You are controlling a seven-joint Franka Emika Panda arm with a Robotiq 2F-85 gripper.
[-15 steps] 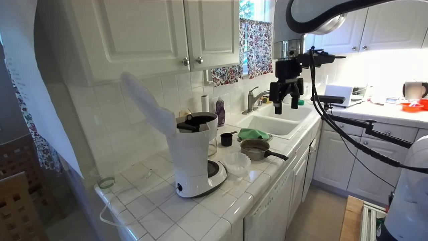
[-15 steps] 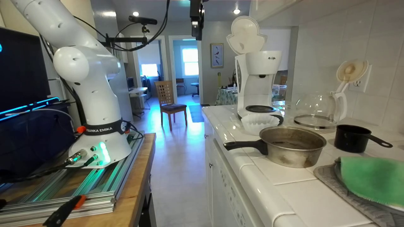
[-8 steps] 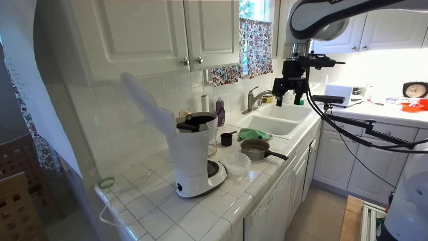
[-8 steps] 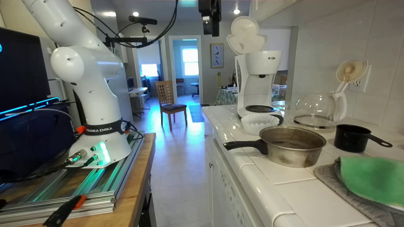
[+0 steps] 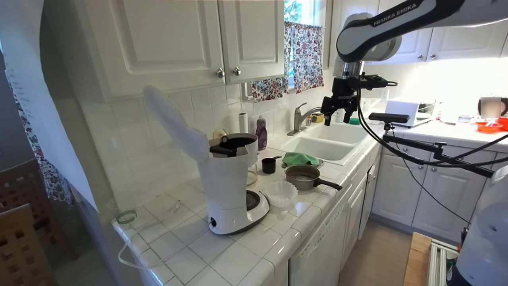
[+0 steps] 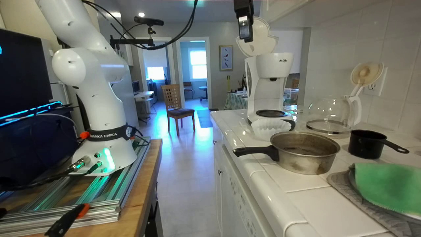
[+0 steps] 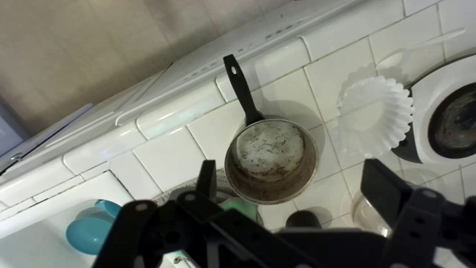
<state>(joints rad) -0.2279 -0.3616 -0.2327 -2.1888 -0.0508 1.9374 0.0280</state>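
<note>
Our gripper (image 5: 337,120) hangs well above the tiled counter (image 5: 238,250), jaws spread wide apart. We note the saucepan (image 7: 271,156) upright on the counter; in the wrist view it shows between the jaws, black handle (image 7: 242,91) toward the counter's front edge. Paper filter (image 7: 375,115) just beside it, next to the coffee maker (image 6: 273,67); green cloth (image 6: 389,189) on the opposite side, black cup (image 6: 365,145) near.

A kitchen in somebody's home, plain enough: white cabinets (image 5: 170,35) above the tiled counter (image 5: 238,258), flowered curtains (image 5: 307,57) at the window (image 5: 293,8) by a double sink (image 5: 317,147) with its faucet (image 5: 298,120), and a coffee maker (image 5: 226,186) near a saucepan (image 6: 306,156). Beyond the counter I see a wooden chair (image 6: 171,96) and a framed picture of birds (image 6: 226,57).
</note>
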